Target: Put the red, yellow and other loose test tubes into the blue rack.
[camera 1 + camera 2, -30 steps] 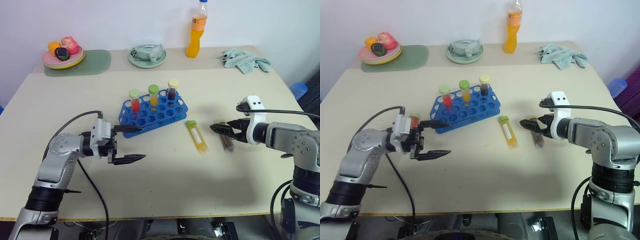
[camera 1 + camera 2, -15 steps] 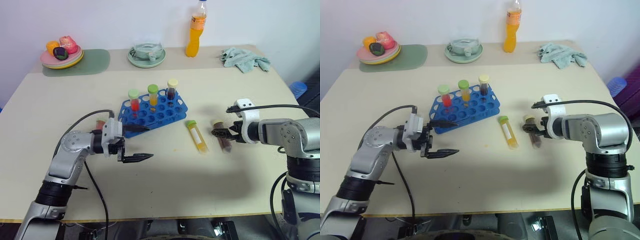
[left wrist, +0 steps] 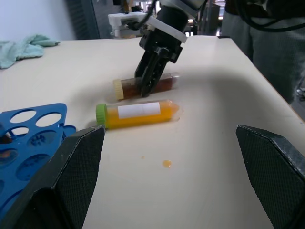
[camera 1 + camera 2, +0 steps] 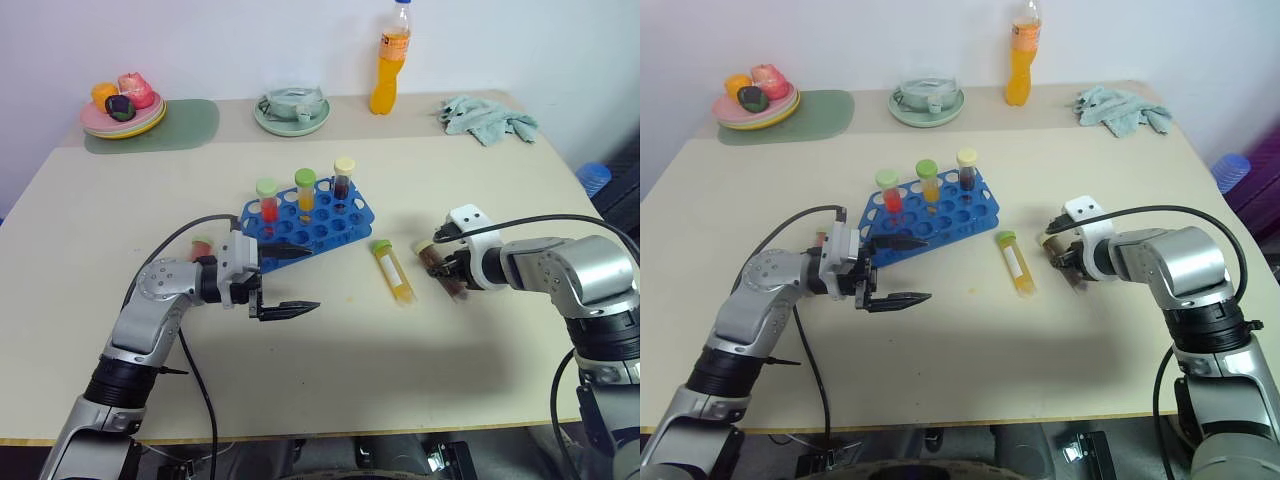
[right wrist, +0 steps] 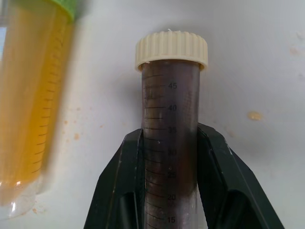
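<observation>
Brown tube: the dark tube (image 5: 170, 138) with the cream cap lies flat on the table (image 4: 330, 400), well right of the blue rack (image 4: 310, 222).
Right claw: the right gripper (image 5: 169, 157) has its two black fingers clamped on that tube's body, below the cap.
Yellow tube: the green-capped tube (image 4: 392, 272) lies loose just beside it, between it and the rack.
Rack: three capped tubes stand in the back row; most holes are free.
Left claw: the left gripper (image 4: 285, 281) hangs spread wide and empty near the rack's front edge.
Risk: the smooth, round tube could swing or slip as it lifts; a sideways drag could nudge the yellow tube rolling.
</observation>
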Controlling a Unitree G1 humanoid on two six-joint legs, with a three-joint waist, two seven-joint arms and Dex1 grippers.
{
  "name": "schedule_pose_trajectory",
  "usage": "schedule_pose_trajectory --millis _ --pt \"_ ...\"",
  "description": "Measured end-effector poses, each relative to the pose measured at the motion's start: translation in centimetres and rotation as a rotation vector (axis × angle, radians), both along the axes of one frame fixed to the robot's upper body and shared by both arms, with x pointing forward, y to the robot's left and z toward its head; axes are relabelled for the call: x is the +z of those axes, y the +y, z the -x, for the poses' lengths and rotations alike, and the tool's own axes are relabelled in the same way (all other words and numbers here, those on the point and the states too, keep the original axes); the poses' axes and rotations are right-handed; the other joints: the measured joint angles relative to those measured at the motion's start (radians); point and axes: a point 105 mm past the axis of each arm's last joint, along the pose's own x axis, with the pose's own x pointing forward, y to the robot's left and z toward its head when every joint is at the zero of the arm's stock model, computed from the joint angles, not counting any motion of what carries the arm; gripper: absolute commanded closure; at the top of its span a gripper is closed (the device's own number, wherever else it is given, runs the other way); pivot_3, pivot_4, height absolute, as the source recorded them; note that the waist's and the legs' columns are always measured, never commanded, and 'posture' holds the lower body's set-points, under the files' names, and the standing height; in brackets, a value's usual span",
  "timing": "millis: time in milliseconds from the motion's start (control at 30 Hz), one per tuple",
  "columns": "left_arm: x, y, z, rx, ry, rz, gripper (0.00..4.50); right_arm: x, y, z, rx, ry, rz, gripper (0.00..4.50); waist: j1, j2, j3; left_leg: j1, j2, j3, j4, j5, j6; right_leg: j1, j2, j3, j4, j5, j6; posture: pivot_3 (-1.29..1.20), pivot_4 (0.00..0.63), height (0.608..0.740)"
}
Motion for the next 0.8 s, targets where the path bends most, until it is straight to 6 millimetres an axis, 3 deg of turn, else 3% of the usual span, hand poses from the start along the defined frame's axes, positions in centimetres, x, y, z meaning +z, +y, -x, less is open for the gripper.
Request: schedule_pose_trajectory --millis 333,467,533,633,800 --pt "1.2 -1.2 0.8 0.013 -0.039 0.02 0.0 -0.1 0.8 0.8 0.162 -0.099 0.074 3.4 0.001 0.0 0.0 0.0 0.0 0.0 0.0 0.0 0.0 0.0 0.0 0.0 -0.001 0.0 0.001 0.0 0.15 0.74" --pt "1.3 -1.3 1.0 0.026 -0.038 0.023 0.0 2.8 1.1 0.0 0.179 -0.245 -0.034 3.4 0.001 0.001 0.0 0.0 0.0 0.0 0.0 0.0 0.0 -0.001 0.001 0.0 0.0 0.001 0.001 0.0 0.15 0.74" --pt "1.3 -1.2 0.9 0.035 -0.035 0.022 0.0 5.9 3.1 -0.4 0.235 -0.399 -0.218 3.4 -0.001 0.001 0.0 0.0 0.001 0.0 -0.001 0.0 0.0 -0.001 0.001 0.0 0.0 0.001 0.001 0.0 0.15 0.74" --pt "1.1 -1.0 0.9 0.045 -0.023 0.019 0.0 8.9 5.8 -0.5 0.319 -0.576 -0.407 3.4 -0.001 0.001 0.0 0.001 0.001 0.0 -0.002 0.0 0.0 0.0 0.002 0.0 0.0 0.001 0.002 0.0 0.15 0.74" --pt "0.2 0.3 0.3 0.149 -0.006 -0.007 0.0 9.2 9.4 -2.1 0.357 -0.793 -0.618 3.4 -0.002 0.0 0.0 0.002 0.0 0.0 -0.001 0.0 -0.001 0.001 0.002 0.0 0.0 0.002 0.002 0.0 0.15 0.74"
